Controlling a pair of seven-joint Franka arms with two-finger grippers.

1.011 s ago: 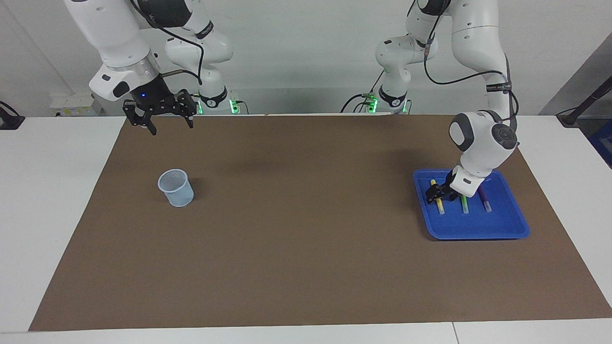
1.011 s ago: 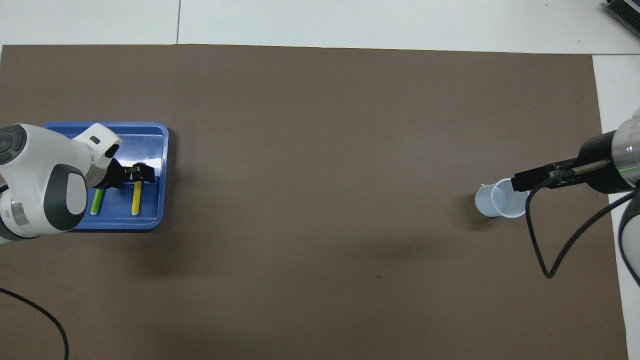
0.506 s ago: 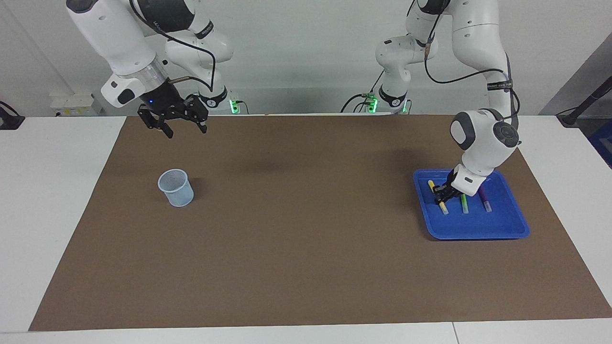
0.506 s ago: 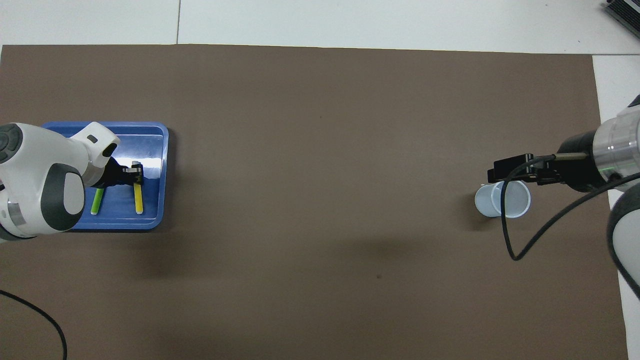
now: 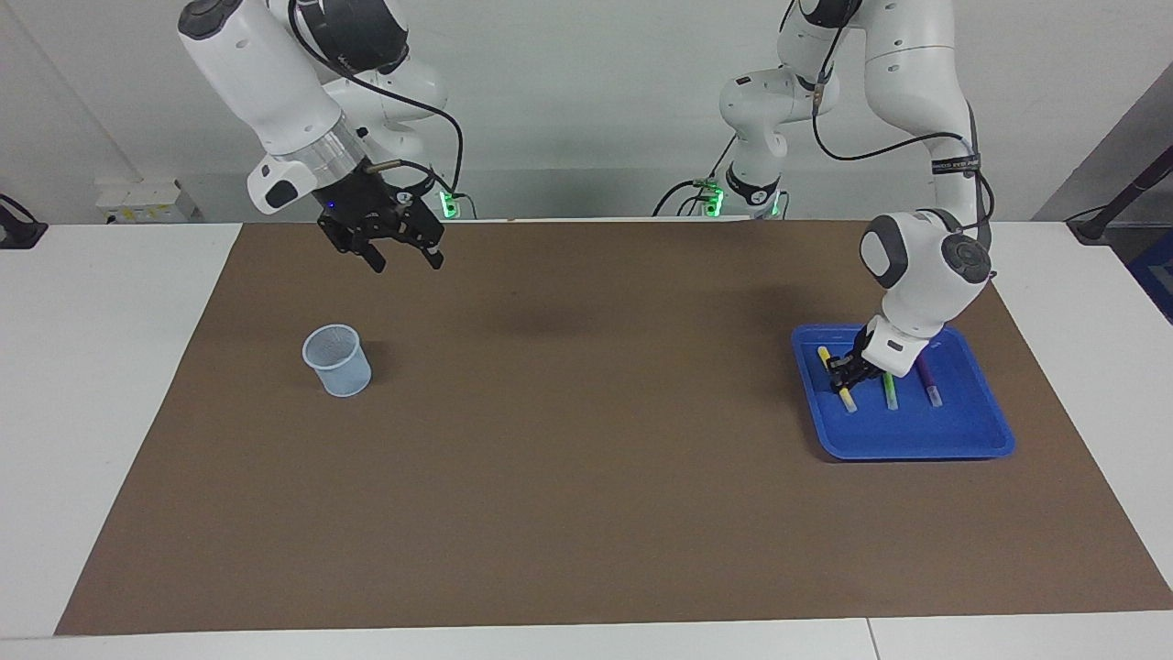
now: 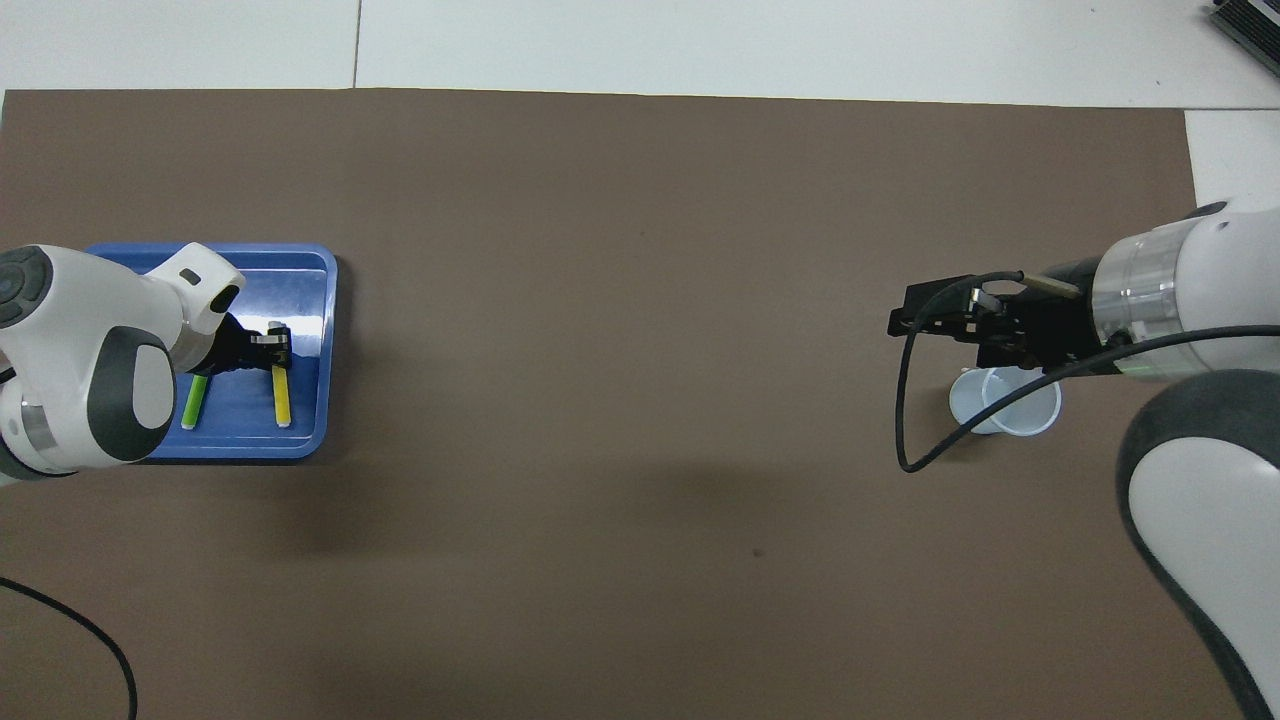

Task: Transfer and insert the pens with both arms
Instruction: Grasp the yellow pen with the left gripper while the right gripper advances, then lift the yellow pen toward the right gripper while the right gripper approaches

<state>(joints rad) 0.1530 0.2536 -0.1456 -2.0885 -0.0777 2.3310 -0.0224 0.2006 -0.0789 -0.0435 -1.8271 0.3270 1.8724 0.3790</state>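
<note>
Three pens lie side by side in a blue tray [image 5: 916,440] at the left arm's end of the table. My left gripper [image 5: 838,372] reaches down into the tray and is shut on the yellow pen [image 5: 848,401], which still rests on the tray floor. Beside it lie the green pen [image 5: 889,395] and the purple pen [image 5: 931,390]. From overhead I see the left gripper [image 6: 278,345], the yellow pen [image 6: 281,395], the green pen [image 6: 194,400] and the tray [image 6: 312,290]; the arm hides the purple pen. My right gripper [image 5: 403,260] [image 6: 905,315] hangs open and empty over the mat.
A pale translucent cup [image 5: 338,360] [image 6: 1005,412] stands upright on the brown mat [image 5: 586,440] toward the right arm's end. White table shows around the mat. Two small arm bases with green lights sit at the robots' edge.
My left gripper has closed on the yellow pen, turning it slightly. The right arm has swung in from its end of the table toward the middle, passing the cup, still open.
</note>
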